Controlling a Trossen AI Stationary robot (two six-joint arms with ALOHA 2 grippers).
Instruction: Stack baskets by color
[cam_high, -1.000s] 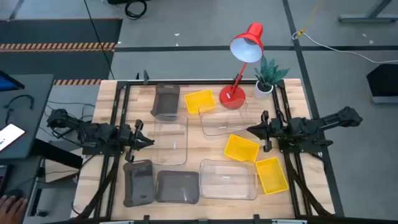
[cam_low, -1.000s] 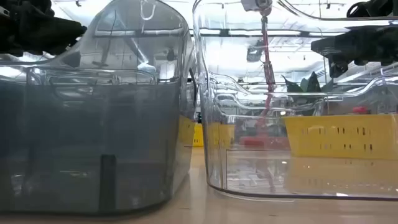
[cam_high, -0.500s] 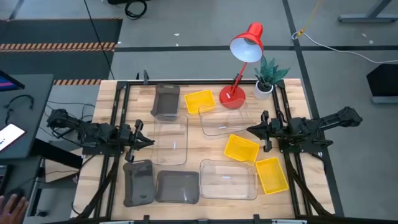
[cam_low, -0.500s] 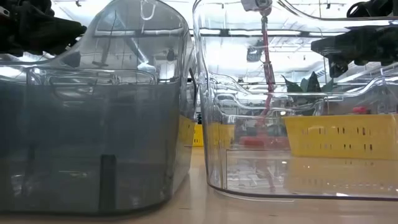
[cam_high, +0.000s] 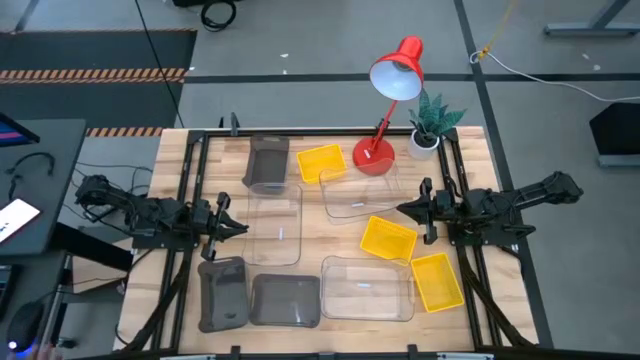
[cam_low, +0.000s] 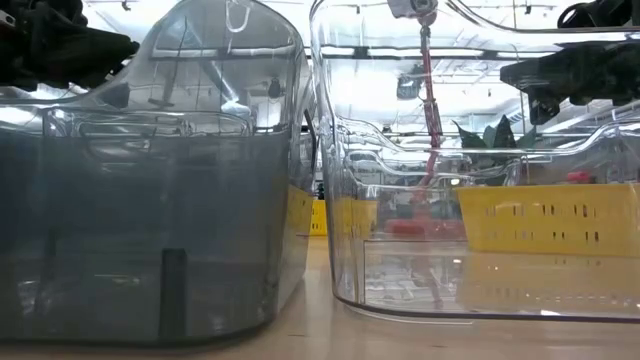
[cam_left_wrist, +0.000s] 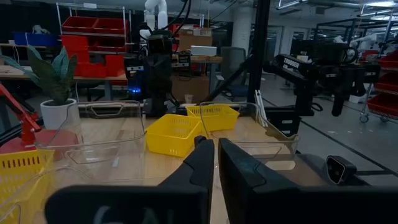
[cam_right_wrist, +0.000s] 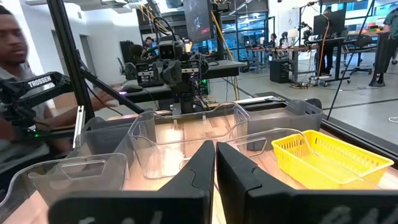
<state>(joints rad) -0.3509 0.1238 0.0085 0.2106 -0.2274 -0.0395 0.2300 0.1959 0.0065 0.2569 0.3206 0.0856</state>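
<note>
Surroundings: a red metal desk lamp (cam_high: 392, 110) and a small potted plant in a white pot (cam_high: 431, 124) are being kept at the 12 to 1 o'clock edge of the slatted wooden table (cam_high: 170, 180), the lamp's round base just beside a clear bin.
Obstruction: in the low view a smoky grey bin (cam_low: 150, 200) and a clear bin (cam_low: 480, 180) are filling the picture, so the table beyond is being seen mostly through their walls.
Count, yellow: three opaque yellow slotted plastic baskets are being shown apart, one at 12 o'clock (cam_high: 321, 162), one tilted near the centre (cam_high: 388, 238), one at 4 o'clock (cam_high: 436, 281).
Count, grey: three smoky dark grey plastic bins with rounded corners are being shown, one at 11 o'clock (cam_high: 267, 164), two side by side at 7 o'clock (cam_high: 223, 293) (cam_high: 285, 300).
Count, clear: three larger clear plastic bins are being shown, at 9 o'clock (cam_high: 274, 226), at 1 o'clock (cam_high: 358, 195), and at 5 o'clock (cam_high: 367, 288).
Stacking: none is being seen nested in another.
Left gripper (cam_high: 243, 226): being held at 9 o'clock by the clear bin's edge, fingers together, nothing clamped.
Right gripper (cam_high: 404, 209): being held at 3 o'clock, fingers together, nothing clamped.
Beyond the table: a person is being seen in the right wrist view.
</note>
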